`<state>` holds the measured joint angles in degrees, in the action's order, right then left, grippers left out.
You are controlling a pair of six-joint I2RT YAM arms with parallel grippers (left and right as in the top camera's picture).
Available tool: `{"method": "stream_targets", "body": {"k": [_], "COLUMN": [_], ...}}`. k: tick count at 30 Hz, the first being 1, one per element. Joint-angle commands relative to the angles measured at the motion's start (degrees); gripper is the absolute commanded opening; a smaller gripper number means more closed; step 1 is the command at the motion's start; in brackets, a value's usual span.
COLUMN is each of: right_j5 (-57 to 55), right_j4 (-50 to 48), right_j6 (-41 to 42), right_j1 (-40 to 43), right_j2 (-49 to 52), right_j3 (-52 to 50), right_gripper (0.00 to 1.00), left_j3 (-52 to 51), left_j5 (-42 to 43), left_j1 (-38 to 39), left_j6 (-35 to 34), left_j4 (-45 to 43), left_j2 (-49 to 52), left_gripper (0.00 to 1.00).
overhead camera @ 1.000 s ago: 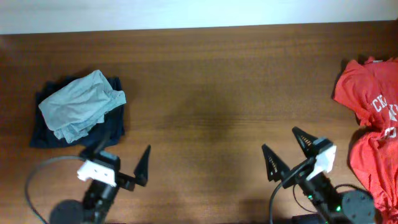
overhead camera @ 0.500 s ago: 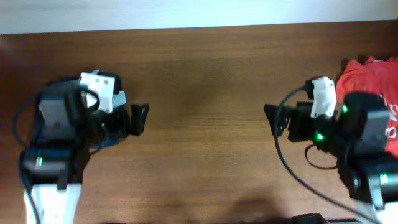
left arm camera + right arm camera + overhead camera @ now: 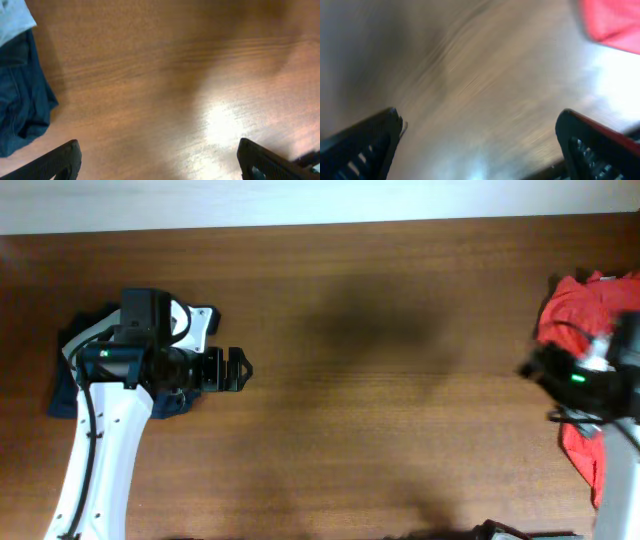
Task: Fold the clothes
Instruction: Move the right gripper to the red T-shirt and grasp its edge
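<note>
The clothes, red-orange T-shirts, lie crumpled at the table's right edge, and more red cloth lies lower down. My right arm covers part of them. A red corner shows at the top right of the right wrist view. My right gripper is blurred at the left side of the shirts; its fingers are wide open and empty over bare wood. My left gripper is open and empty over bare wood, far from the shirts.
A dark blue garment with a light grey one on top lies at the left, mostly under my left arm. In the left wrist view the blue cloth and the grey cloth are at the left edge. The brown wooden table has its far edge at the top.
Both arms have moved lower and away from the near edge. The left arm has moved over the dark pile. The right arm has swung right to the red shirts and is still blurred.
</note>
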<state>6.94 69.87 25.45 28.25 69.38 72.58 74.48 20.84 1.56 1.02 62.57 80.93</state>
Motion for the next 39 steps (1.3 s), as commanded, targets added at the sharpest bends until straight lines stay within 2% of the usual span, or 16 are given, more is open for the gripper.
{"method": "stream_targets", "body": {"k": [1,5,10,14,17,24,30,39], "right_j5": [-0.9,-0.2,0.0,-3.1,-11.5,-25.1,-28.9,-25.9], "right_j4": [2.7,5.4,5.0,6.3,7.7,6.6,5.5,1.9], "right_j6": [2.7,6.6,6.6,6.6,6.6,9.2,10.4,10.9], "right_j1": [13.6,26.3,33.2,36.0,38.1,38.8,41.0,45.5], "right_j2": [-0.4,1.2,6.8,11.6,15.3,20.7,24.9,29.4], "right_j3": [1.4,1.3,1.3,1.3,1.2,0.0,-0.3,-5.2], "right_gripper": [0.98,0.99,0.98,0.93,0.89,0.89,0.89,0.88], "left_j3": [0.8,0.8,0.8,0.8,0.8,0.8,0.8,0.8], "left_j5": [0.8,0.8,0.8,0.8,0.8,0.8,0.8,0.8], "left_j1": [0.3,0.3,0.3,0.5,0.5,0.5,0.5,0.5], "left_j6": [-0.1,-0.2,-0.2,-0.2,-0.2,-0.2,-0.2,-0.2], "left_j4": [0.5,0.5,0.5,0.5,0.5,0.5,0.5,0.3], "left_j2": [0.1,0.1,0.1,0.1,0.1,0.1,0.1,0.1], "left_gripper": [0.99,0.99,0.99,0.99,0.99,0.99,0.99,0.99]}}
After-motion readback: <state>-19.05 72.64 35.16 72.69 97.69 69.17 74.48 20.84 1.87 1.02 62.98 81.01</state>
